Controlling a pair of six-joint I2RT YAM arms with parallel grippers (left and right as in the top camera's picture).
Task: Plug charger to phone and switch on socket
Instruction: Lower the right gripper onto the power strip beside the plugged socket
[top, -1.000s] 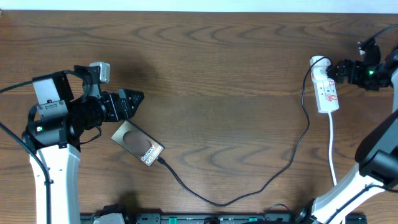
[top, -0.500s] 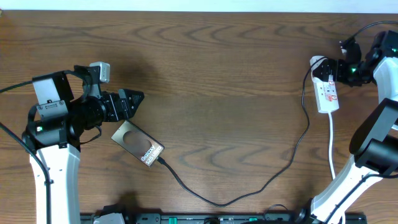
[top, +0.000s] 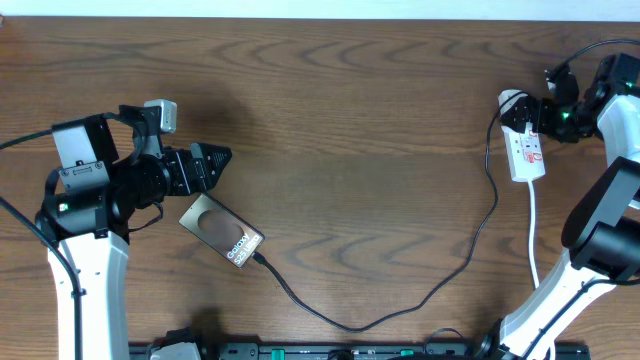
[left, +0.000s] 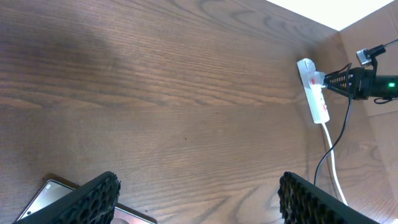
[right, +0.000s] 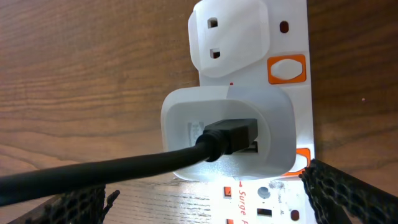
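The phone (top: 222, 232) lies flat at the left, lettering toward its near-right end, where the black charger cable (top: 350, 324) meets it. The cable loops across the table up to the white socket strip (top: 523, 146) at the far right. My left gripper (top: 214, 166) is open and empty high above the phone's far end; the phone's corner shows in the left wrist view (left: 48, 191). My right gripper (top: 533, 116) is open at the strip's far end. In the right wrist view its fingers (right: 211, 208) straddle the strip (right: 292, 37), where the cable (right: 124, 168) enters a white adapter (right: 227, 106).
Orange switches (right: 287, 68) sit on the strip's right side, beside each outlet. The strip's white cord (top: 533, 240) runs toward the near edge. The left wrist view shows the strip (left: 313, 90) and the right arm (left: 367, 82) far off.
My right gripper has moved left, from beside the strip to right at its far end. The left arm, phone and cable have not moved.
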